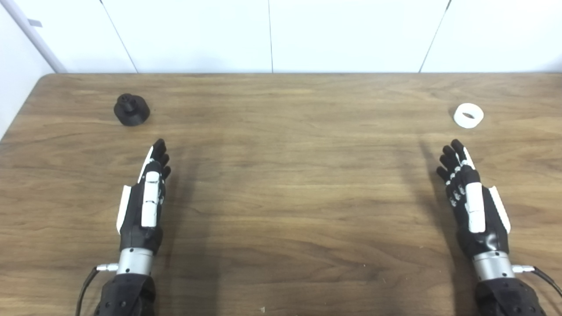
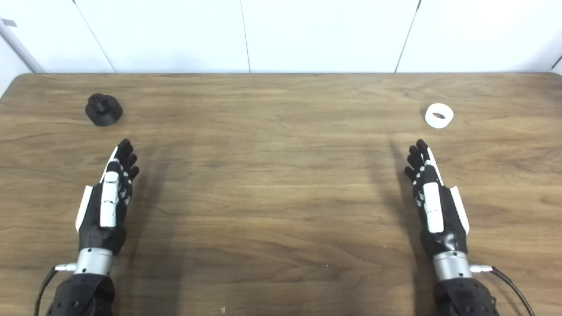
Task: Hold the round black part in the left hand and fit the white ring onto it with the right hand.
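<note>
The round black part stands on the wooden table at the far left, a small knob on its top. The white ring lies flat at the far right. My left hand hovers edge-on over the table, fingers stretched forward and holding nothing, its fingertips a short way nearer than the black part. My right hand mirrors it, open and empty, with its fingertips just short of the white ring. Neither hand touches either object.
White wall panels rise behind the table's far edge. A grey strip runs diagonally at the upper left. Cables trail from both wrists near the front edge.
</note>
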